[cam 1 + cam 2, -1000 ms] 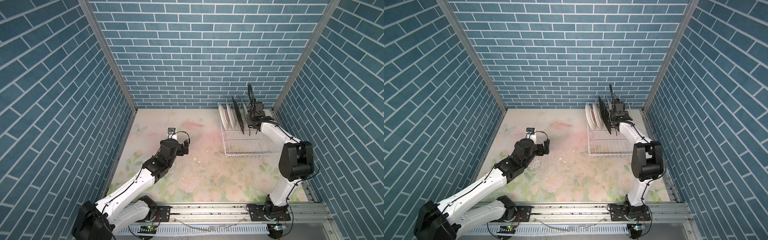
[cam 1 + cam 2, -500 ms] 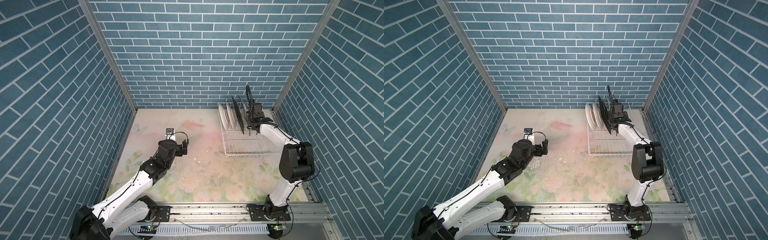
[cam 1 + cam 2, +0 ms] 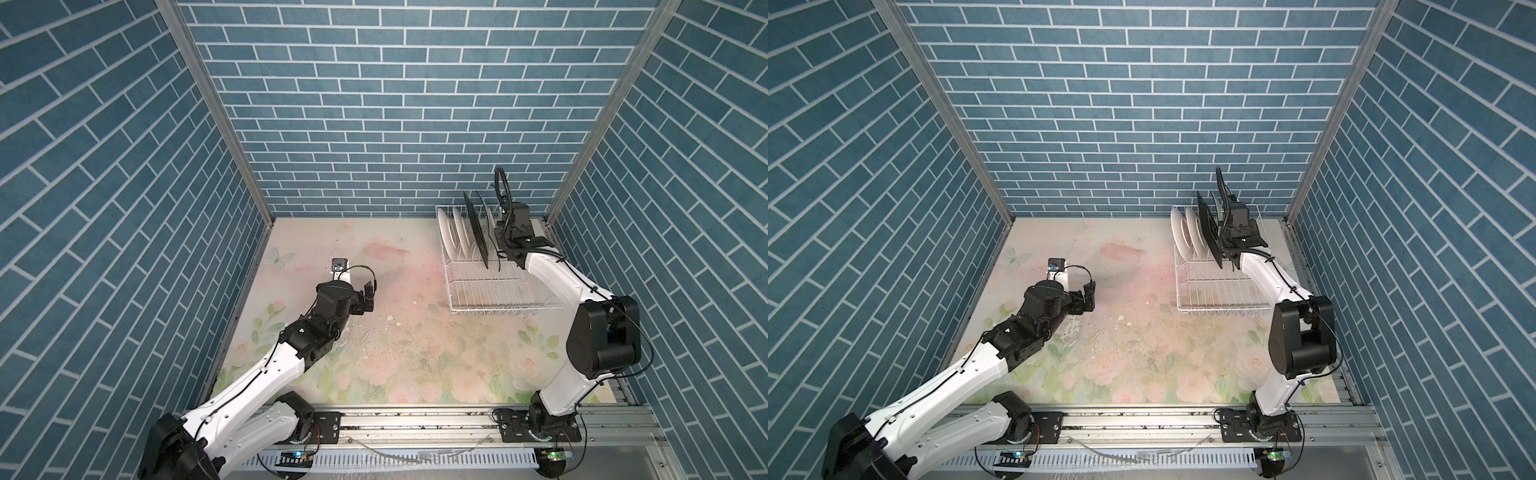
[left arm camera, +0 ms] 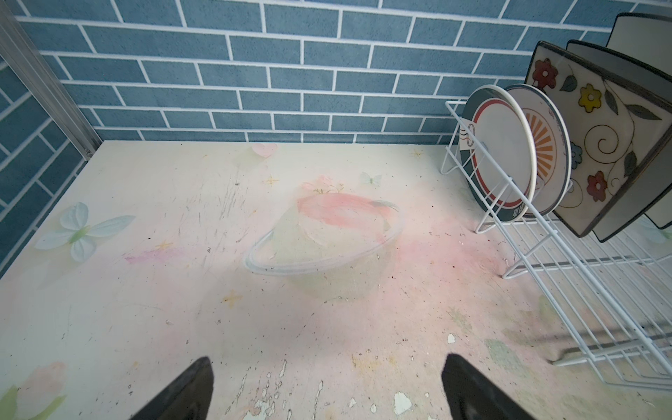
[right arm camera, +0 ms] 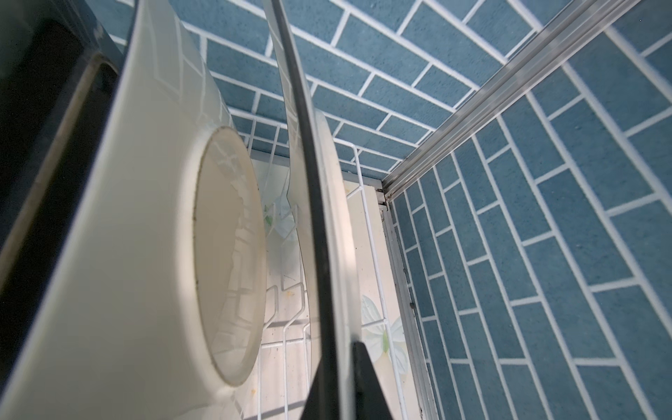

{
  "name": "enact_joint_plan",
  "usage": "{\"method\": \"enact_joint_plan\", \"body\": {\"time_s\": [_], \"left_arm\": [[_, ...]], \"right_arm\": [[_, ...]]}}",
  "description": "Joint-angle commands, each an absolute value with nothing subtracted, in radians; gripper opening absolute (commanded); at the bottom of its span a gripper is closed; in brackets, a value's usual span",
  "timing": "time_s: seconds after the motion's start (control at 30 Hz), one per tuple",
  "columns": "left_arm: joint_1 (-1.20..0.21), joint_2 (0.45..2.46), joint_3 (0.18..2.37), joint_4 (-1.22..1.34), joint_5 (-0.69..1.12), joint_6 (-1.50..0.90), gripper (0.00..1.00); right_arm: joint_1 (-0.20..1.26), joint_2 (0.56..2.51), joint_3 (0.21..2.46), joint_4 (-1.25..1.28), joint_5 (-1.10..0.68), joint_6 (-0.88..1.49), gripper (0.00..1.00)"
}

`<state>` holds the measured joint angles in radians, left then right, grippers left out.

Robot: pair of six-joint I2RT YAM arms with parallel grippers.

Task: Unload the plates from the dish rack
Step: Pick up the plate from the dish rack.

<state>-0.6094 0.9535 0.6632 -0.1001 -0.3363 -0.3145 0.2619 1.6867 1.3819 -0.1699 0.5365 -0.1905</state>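
The white wire dish rack [image 3: 505,308] [image 3: 1221,309] [image 4: 582,291] stands at the back right of the table, with several plates upright at its far end. In the left wrist view two round plates [image 4: 498,160] stand in front of a square flowered plate [image 4: 611,127]. My right gripper [image 5: 338,356] [image 3: 505,226] is shut on the edge of a black-rimmed white plate [image 5: 316,218] [image 3: 483,210], the one nearest the right wall. A cream plate back [image 5: 145,254] fills the space beside it. My left gripper [image 4: 329,363] [image 3: 368,293] [image 3: 1088,293] hovers open and empty over mid-table.
The blue brick back wall and right wall [image 3: 665,208] stand close to the rack. What looks like a clear bowl [image 4: 320,247] is only part of the print on the flowered table cover [image 3: 415,353] between the left gripper and the rack. The near half of the rack holds no plates.
The right wrist has swayed slightly at the rack, still shut on the plate's edge. The left arm has barely moved.
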Motion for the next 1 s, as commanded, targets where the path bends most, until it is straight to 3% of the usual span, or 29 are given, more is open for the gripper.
{"method": "enact_joint_plan", "body": {"time_s": [0.0, 0.97], "left_arm": [[-0.62, 0.935, 0.652, -0.113, -0.344, -0.317, 1.0], [-0.658, 0.881, 0.636, -0.121, -0.344, -0.372, 1.0]], "right_arm": [[0.278, 1.595, 1.384, 0.021, 0.537, -0.207, 0.0], [0.33, 1.36, 1.378, 0.095, 0.625, -0.333, 0.0]]}}
